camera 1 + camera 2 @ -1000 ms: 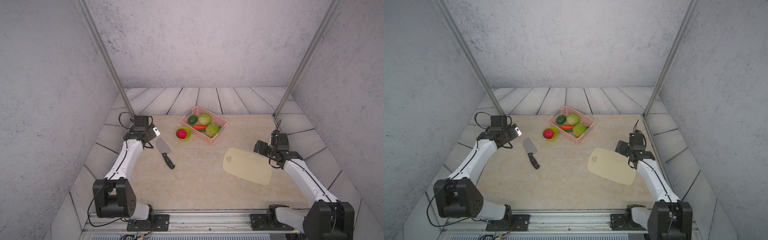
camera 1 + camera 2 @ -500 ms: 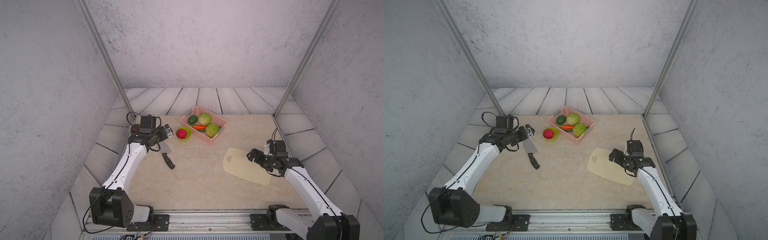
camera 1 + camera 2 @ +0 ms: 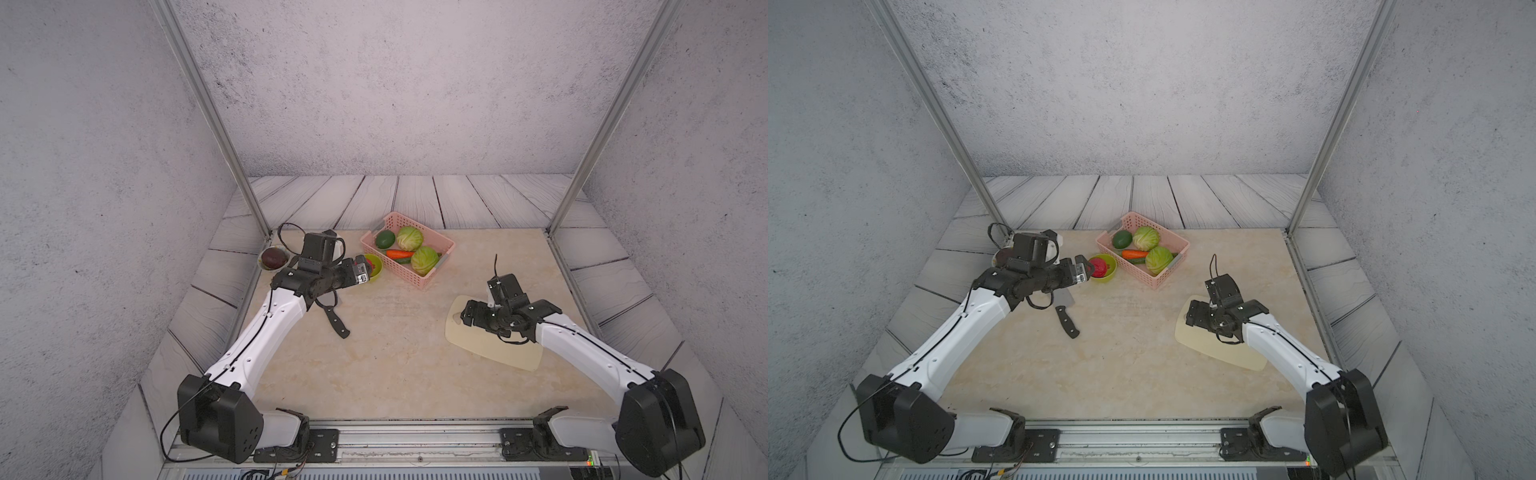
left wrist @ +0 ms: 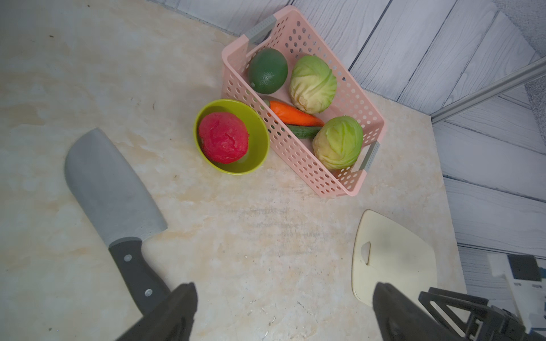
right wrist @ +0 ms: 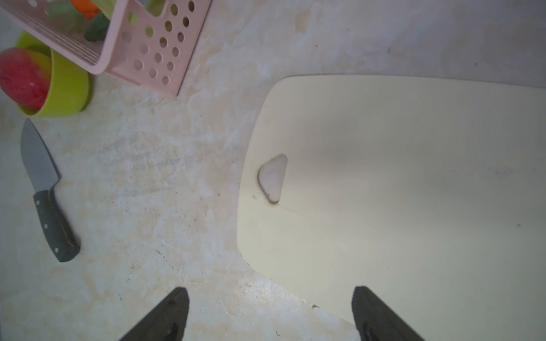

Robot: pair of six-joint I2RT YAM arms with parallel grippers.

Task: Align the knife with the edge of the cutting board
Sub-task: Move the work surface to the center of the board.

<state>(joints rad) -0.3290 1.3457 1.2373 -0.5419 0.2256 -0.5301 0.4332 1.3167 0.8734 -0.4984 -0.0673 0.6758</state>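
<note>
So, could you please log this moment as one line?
left hand: open, near knife | right hand: open, above cutting board | knife: ungripped, apart from cutting board

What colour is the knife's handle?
Black, with silver rivets. The knife shows best in the left wrist view.

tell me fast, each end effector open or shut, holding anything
Left end effector: open, holding nothing, near the knife.
Right end effector: open, holding nothing, by the cutting board edge.
</note>
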